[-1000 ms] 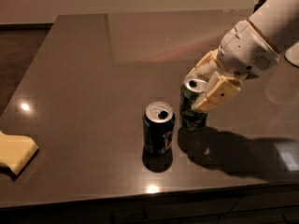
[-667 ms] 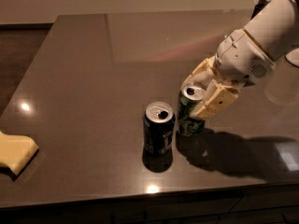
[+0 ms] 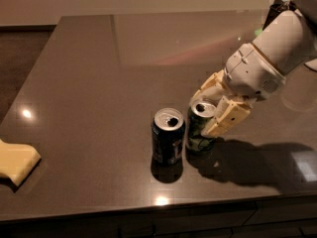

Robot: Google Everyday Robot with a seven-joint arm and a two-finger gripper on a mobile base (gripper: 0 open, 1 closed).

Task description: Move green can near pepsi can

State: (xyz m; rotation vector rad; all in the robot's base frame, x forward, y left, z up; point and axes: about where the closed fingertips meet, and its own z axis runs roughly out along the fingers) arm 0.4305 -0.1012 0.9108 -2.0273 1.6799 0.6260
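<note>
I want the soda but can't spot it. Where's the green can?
The green can sits near the table's front edge, right of centre in the camera view, just right of the pepsi can, with the claw opening beside it.

The scene is dimly lit in a warm, brownish tone. Overhead light is thrown back by the glossy dark table (image 3: 89,58) as small bright spots near its left and front edges, and a pale sheen is spread over its far half. A broad dark shadow is cast to the right of the gripper (image 3: 205,113), which is opening beside the green can (image 3: 198,135) right of centre. The pepsi can (image 3: 167,140) is faintly mirrored beneath itself.
</note>
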